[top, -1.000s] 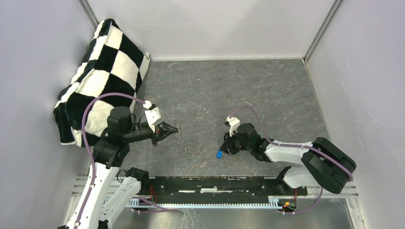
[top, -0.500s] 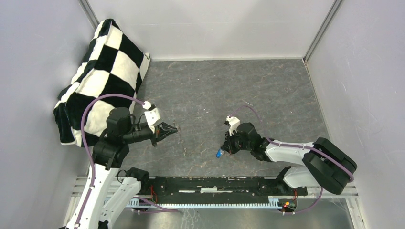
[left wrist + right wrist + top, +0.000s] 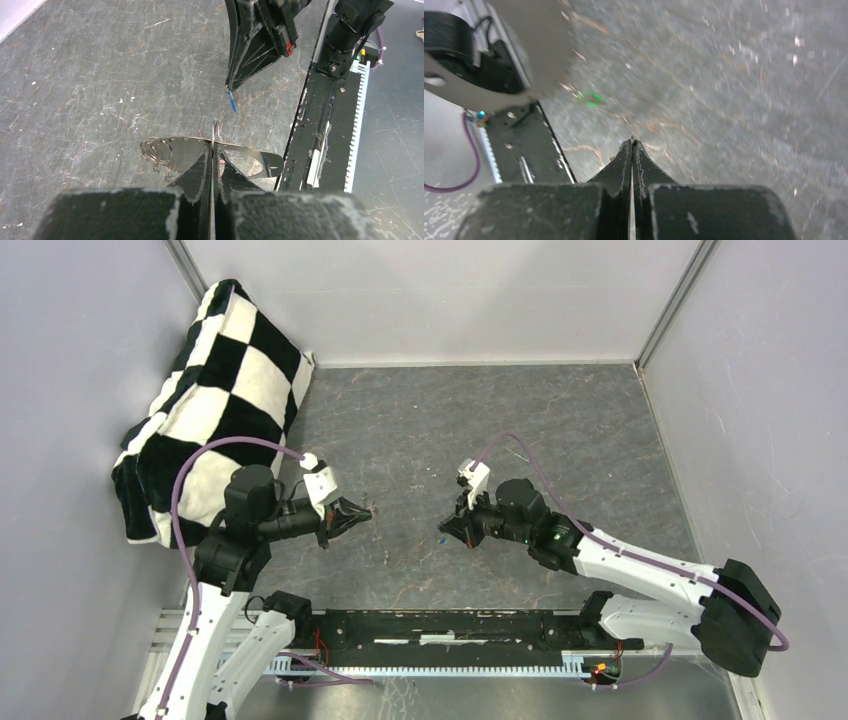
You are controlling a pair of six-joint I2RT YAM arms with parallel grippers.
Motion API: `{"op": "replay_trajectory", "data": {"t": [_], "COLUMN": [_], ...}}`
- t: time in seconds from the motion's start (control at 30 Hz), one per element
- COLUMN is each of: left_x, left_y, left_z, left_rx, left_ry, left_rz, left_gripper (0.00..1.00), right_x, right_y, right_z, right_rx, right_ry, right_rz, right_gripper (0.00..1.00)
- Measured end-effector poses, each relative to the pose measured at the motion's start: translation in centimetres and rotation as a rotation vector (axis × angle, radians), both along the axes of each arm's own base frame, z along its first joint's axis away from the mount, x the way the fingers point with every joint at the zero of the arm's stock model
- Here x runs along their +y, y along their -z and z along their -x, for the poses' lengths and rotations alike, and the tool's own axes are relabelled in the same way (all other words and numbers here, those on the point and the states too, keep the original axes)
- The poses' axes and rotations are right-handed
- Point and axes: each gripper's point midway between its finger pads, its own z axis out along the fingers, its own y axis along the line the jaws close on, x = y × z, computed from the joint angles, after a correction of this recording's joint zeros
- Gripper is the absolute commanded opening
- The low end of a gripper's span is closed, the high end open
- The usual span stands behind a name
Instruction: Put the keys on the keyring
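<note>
My left gripper (image 3: 362, 511) is shut on the keyring (image 3: 250, 155). In the left wrist view the keyring is a thin metal oval held edge-up across the fingertips (image 3: 214, 136), with small coiled rings (image 3: 156, 151) at its left end. My right gripper (image 3: 445, 528) is shut on the blue key (image 3: 232, 102), which hangs head-down from its tips (image 3: 230, 89) just beyond the keyring. In the right wrist view my right gripper (image 3: 632, 141) shows only a thin edge between its fingers. The green key (image 3: 591, 97) lies blurred on the table ahead of it.
A black-and-white checkered cushion (image 3: 215, 380) leans in the back left corner. The black base rail (image 3: 450, 625) runs along the near edge and also shows in the left wrist view (image 3: 320, 125). Grey walls enclose the stone-patterned table (image 3: 480, 420).
My right gripper has lifted the blue key off the table and carried it left and away from the rail, toward the left gripper. The left gripper has hardly moved.
</note>
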Motion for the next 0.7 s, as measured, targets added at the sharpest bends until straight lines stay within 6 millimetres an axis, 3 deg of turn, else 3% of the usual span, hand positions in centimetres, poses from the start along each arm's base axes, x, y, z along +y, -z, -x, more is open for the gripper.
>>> {"op": "replay_trajectory", "data": {"t": [0.17,0.4,0.7], "left_x": [-0.3,-0.9,-1.6], "left_y": [0.6,2.2,3.7], "left_z": [0.0,-0.7,-1.1], "left_rx": [0.042,0.15,0.21], "left_ry": [0.016,0.019,0.034], "left_rz": [0.004,-0.01,-0.046], "left_gripper": [0.02,0.02,0.02], "right_x": [2.5,4.3,6.8], "right_y": [-5.9,-11.3,-12.3], "right_z": [0.5,1.4,1.6], "right_rx": [-0.1,-0.19,-0.225], "right_ry": [-0.062,-0.118,-0.148], "right_rz": [-0.05,-0.103,-0.071], "right_gripper": [0.0,0.0,0.0]}}
